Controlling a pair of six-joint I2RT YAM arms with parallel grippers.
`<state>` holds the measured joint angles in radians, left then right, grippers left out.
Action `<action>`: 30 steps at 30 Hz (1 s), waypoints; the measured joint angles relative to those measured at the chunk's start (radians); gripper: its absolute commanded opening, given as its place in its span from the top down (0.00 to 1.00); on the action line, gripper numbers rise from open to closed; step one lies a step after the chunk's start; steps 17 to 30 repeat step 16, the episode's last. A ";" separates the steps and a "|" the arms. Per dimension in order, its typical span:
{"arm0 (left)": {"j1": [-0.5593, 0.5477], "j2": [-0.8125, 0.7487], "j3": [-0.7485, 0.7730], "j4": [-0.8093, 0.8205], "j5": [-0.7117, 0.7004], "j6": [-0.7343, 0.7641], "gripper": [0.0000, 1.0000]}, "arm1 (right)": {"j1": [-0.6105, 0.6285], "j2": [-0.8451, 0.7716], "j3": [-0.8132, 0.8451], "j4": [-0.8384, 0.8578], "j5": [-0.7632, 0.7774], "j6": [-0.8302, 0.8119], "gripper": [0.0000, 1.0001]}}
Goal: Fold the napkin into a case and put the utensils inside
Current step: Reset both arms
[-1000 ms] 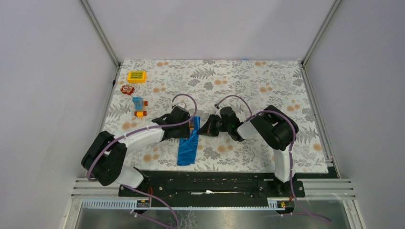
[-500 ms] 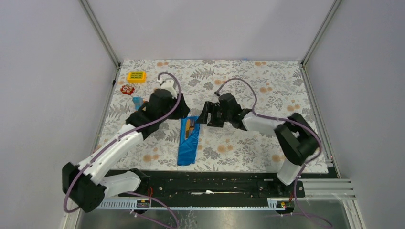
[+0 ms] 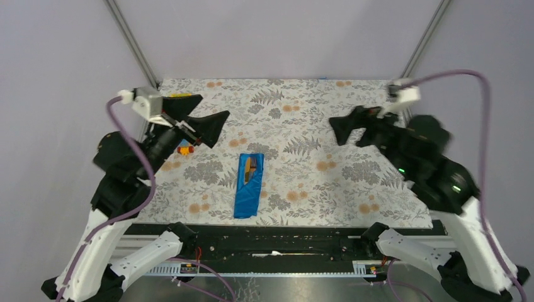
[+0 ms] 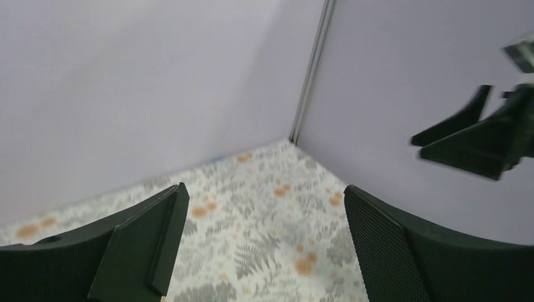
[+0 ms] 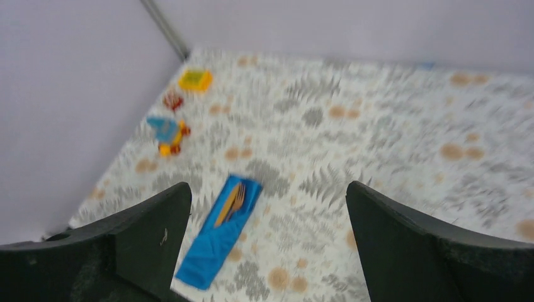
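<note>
Top external view has the plain royal-blue soft cloth napkin (image 3: 247, 196) folded into a long narrow case, lying flat on the floral-patterned counter (image 3: 327, 100) just toward 6 o'clock of its middle, with its length running 12 to 6. Slim tan wooden utensils (image 3: 251, 168) sit inside the 12 o'clock end with their heads showing at the mouth. That fits a pocket meant to keep them together, so the task looks complete. The left tool (image 3: 215, 105) hangs high at 10 o'clock and the right tool (image 3: 337, 131) at 2 o'clock. Both have their jaws spread wide, hold nothing and are well apart from the case, probably to keep clear of it. Right wrist view is blurred, yet shows the toys grouped at 10 o'clock, out of the working area: a yellow square block (image 5: 195, 79), a small red piece (image 5: 171, 99) and a blue-and-orange toy (image 5: 167, 132). Count: one napkin, apparently two utensils, three toys, two tools.
</note>
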<state>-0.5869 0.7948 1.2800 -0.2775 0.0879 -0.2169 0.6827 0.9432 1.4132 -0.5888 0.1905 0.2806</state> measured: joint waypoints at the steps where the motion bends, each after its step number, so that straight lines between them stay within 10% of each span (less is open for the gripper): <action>1: 0.000 -0.018 0.013 0.010 0.000 0.006 0.01 | 0.000 -0.027 0.045 -0.022 0.026 -0.017 0.00; 8: 0.000 -0.053 0.124 0.027 -0.029 0.044 0.01 | 0.000 -0.142 0.257 -0.122 0.169 -0.113 0.00; 30: 0.000 -0.056 0.179 -0.018 -0.095 0.071 0.01 | 0.000 -0.147 0.218 -0.164 0.253 -0.154 0.00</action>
